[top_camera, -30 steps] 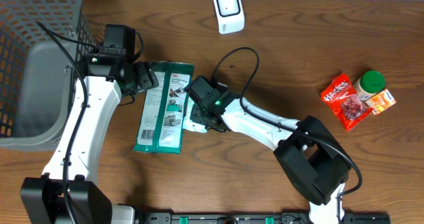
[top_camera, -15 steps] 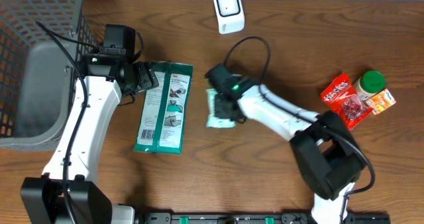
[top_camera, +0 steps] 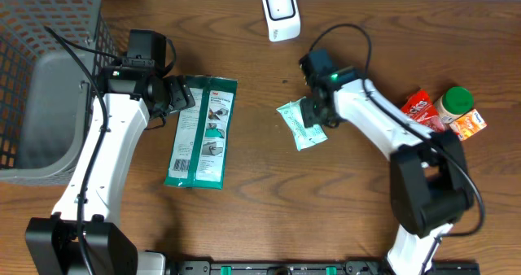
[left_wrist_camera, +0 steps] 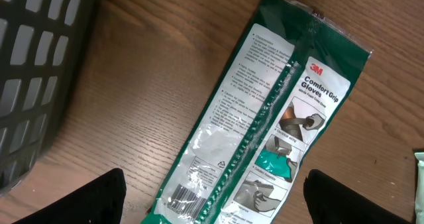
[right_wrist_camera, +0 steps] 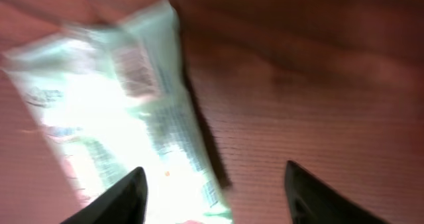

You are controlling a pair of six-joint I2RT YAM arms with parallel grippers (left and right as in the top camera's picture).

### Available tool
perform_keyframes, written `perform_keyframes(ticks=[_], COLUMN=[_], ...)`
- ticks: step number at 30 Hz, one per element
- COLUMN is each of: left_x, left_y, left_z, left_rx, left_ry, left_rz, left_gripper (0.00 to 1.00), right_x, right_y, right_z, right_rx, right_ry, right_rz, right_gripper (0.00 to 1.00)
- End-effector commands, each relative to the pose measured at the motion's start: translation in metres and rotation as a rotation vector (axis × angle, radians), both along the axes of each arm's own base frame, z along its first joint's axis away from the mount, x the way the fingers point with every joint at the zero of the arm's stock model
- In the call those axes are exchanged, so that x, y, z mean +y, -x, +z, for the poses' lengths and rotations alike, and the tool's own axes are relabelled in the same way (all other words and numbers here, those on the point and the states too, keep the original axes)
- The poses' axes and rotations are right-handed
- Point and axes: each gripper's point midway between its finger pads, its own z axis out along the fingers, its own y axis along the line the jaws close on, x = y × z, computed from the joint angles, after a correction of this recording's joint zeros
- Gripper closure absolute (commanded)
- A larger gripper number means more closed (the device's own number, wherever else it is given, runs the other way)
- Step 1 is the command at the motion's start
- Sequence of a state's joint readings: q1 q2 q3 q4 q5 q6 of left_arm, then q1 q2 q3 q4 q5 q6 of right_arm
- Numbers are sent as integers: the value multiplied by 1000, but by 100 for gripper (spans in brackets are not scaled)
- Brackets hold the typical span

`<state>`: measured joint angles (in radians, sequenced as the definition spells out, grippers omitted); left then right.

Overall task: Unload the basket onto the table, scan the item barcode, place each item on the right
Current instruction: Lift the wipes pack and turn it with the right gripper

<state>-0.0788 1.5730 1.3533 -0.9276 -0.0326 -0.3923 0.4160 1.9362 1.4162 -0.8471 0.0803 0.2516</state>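
while overhead shows our right hand (top_camera: 316, 111) just beside the pale green packet (top_camera: 299, 127) lying on the surface (top_camera: 244, 226) apart from the scanner (top_camera: 281, 13), only the blurred wrist view shows its fingers (right_wrist_camera: 119, 197) spread, gripping nothing, and our left hand (left_wrist_camera: 215, 201) gapes empty over the glove pack (left_wrist_camera: 265, 118).

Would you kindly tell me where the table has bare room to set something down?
Bare wood lies right of the scanner above the snacks, and along the front between the glove package and the right arm's base. Crowded by the basket and left arm.
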Motion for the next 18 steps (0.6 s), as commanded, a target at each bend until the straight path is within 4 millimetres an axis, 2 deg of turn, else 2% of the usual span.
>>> perform_keyframes(ticks=[1, 3, 6, 10, 14, 18], left_x=[3, 3, 3, 3, 3, 3], left_y=[-3, -3, -3, -3, -3, -3], left_z=[7, 7, 7, 7, 7, 7], left_rx=[-17, -17, -17, -17, -17, -17], left_ry=[-13, -13, -13, -13, -13, -13], left_rz=[3, 3, 3, 3, 3, 3], left_gripper=[14, 14, 14, 14, 14, 14], right_x=[31, 37, 45, 51, 42, 34], right_y=[-3, 7, 23, 45, 51, 48], right_z=[61, 69, 67, 45, 28, 18], right_rx=[-94, -91, -71, -83, -129, -189], right_ry=[-154, -152, -93, 108, 251, 340], right_rz=[80, 103, 145, 190, 167, 169], right_gripper=[38, 42, 44, 46, 48, 52])
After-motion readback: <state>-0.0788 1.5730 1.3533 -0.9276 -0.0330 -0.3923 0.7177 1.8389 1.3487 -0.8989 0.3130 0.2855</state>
